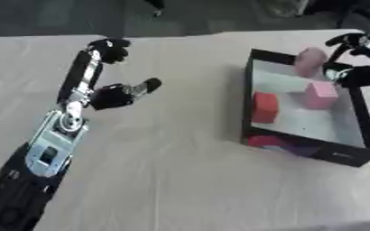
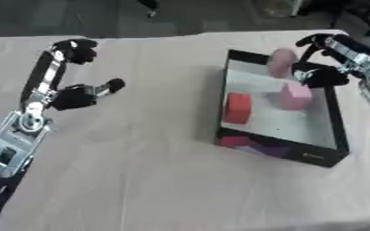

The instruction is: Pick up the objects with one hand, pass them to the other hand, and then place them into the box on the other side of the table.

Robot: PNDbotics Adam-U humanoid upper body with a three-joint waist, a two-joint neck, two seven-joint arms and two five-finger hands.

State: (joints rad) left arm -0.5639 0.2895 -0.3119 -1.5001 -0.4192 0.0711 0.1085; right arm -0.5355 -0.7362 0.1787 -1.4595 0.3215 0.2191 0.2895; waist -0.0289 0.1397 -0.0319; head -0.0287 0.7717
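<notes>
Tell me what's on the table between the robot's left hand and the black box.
Nothing. In the left eye view, the stretch of table between the left hand and the black box is bare cloth.

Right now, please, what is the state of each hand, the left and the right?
Left hand: open, fingers spread, holding nothing, over the table.
Right hand: over the box, beside a pink object; whether it grips it cannot be told.
</notes>
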